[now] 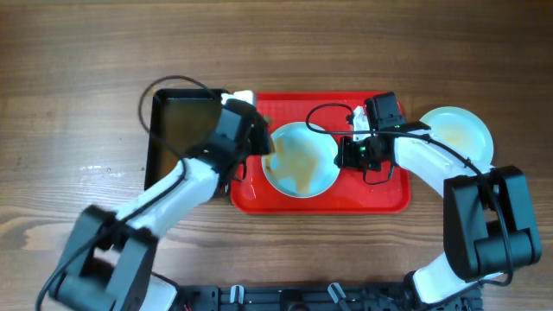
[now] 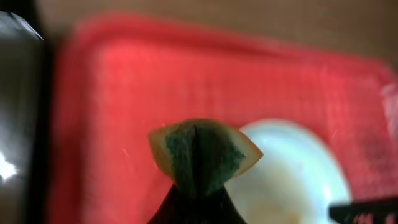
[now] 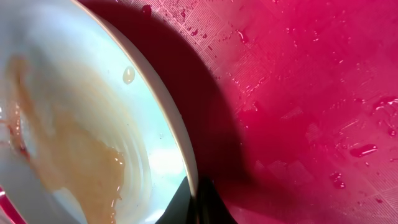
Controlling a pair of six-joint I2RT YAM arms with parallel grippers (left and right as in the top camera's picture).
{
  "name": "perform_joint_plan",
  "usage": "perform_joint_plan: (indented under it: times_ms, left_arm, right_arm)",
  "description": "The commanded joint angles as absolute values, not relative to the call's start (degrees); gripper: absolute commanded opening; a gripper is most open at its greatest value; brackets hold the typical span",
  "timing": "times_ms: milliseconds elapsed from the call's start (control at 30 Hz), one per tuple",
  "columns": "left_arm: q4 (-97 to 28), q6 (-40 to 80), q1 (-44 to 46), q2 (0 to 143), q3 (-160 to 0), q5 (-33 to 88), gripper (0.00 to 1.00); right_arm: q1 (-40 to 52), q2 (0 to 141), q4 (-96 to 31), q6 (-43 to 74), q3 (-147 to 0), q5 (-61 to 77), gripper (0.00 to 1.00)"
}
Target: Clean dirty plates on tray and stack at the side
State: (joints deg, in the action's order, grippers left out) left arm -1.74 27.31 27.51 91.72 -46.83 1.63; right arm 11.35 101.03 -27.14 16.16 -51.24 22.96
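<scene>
Dirty plate (image 1: 300, 160) sat mid-way along the red tray (image 1: 389, 197), with a brown-orange film smeared across its well. Water beads showed on the glaze and on the tray floor. Second plate (image 1: 458, 131) lay off the tray on the table (image 1: 69, 69) to the right, faintly smudged; a third could not be made out. Right gripper (image 3: 198, 202) was closed narrow on the dirty plate's right-hand rim, a finger on each face as far as the wrist view showed. A dark shadow under that edge suggested the rim was tipped up off the tray. Left gripper (image 2: 196, 190) pinched a folded green sponge (image 2: 202, 149) with a yellow edge, held over the tray just beside the plate's left edge, with the black tray (image 1: 177, 130) further left. Sponge-to-plate contact could not be told because the view was blurred. Judgement: the plate was stiff, light, glossy and wet, so probably slick at the thin rim. A rim pinch gives little bearing surface, so the plate might pivot or slide under scrubbing pressure. A better hold would be deep over the rim, opposite the sponge. Material unknown; treat as breakable.
</scene>
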Motion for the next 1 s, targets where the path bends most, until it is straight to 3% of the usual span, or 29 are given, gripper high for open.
perform_joint_plan:
  times_ms: [0,200,333,500,700,733,767,800,967]
  left_arm:
    - [-1.3,27.2,27.1,86.3,-46.9,-3.2,0.04]
    - [-7.4,21.9,26.6,79.9,-46.9,-12.2,0.04]
    - [-18.1,19.7,20.4,79.6,-46.9,-14.0,0.04]
    - [-23.0,13.4,12.0,84.4,-46.9,-1.2,0.04]
    - [-23.0,11.2,11.8,95.0,-46.9,3.3,0.04]
    - [-23.0,9.5,11.8,96.4,-46.9,4.1,0.18]
    - [-23.0,8.3,11.7,97.2,-46.9,3.5,0.48]
    - [-22.7,7.7,11.7,97.3,-46.9,1.0,0.57]
    - [-17.3,7.7,11.8,97.3,-46.9,-2.0,0.6]
  right_arm:
    - [11.1,102.4,-28.0,15.1,-50.5,19.1,0.04]
    - [11.1,102.4,-28.0,15.0,-50.5,19.1,0.05]
    - [11.1,102.4,-27.9,15.0,-50.5,19.0,0.04]
    - [11.1,102.4,-27.9,15.0,-50.5,19.1,0.04]
    - [11.1,102.4,-27.9,15.0,-50.5,19.1,0.04]
    - [11.1,102.4,-27.9,15.0,-50.5,19.1,0.05]
    - [11.1,102.4,-27.9,15.0,-50.5,19.1,0.05]
    - [11.1,102.4,-27.9,15.0,-50.5,19.1,0.04]
    - [11.1,102.4,-27.9,15.1,-50.5,19.1,0.04]
